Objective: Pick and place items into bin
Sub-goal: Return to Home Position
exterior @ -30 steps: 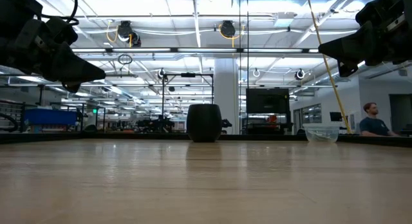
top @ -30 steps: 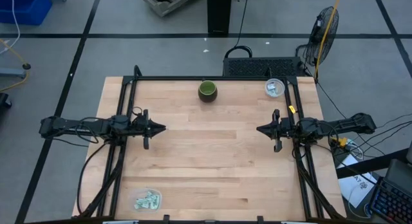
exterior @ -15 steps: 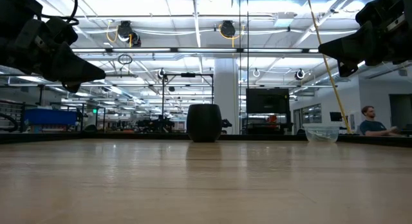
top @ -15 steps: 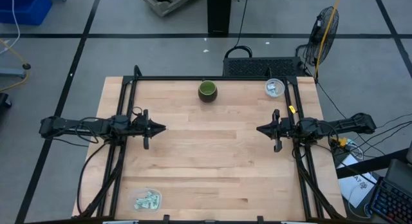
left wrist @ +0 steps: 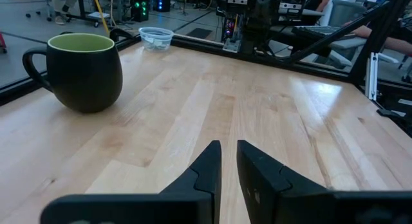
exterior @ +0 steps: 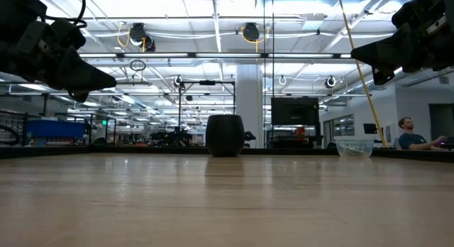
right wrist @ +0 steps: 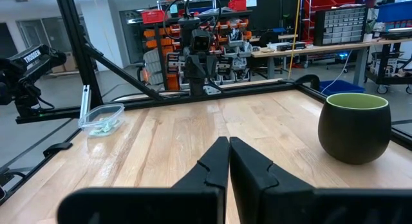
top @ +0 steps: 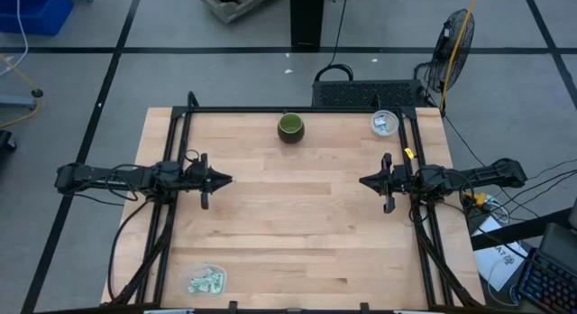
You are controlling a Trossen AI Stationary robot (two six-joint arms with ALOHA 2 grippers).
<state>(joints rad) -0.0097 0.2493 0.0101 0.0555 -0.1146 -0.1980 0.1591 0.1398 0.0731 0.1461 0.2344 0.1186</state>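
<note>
The pale green-and-white packets [top: 206, 280] lie heaped in a clear tray at the table's near left corner; the right wrist view shows them too [right wrist: 103, 125]. A clear round bowl [top: 384, 123] sits at the far right corner with something pale inside. My left gripper [top: 229, 180] hovers over the table's left side, its fingers shut but for a thin slit [left wrist: 228, 153]. My right gripper [top: 361, 180] hovers over the right side, shut [right wrist: 228, 145]. The two point at each other across the bare middle, and neither touches anything.
A dark round cup with a green inside [top: 290, 127] stands near the middle of the far edge [left wrist: 80, 69] [right wrist: 355, 127]. A black frame rail [top: 297, 109] runs along the far edge and both sides. In the low view, a person [exterior: 411, 132] sits beyond the table.
</note>
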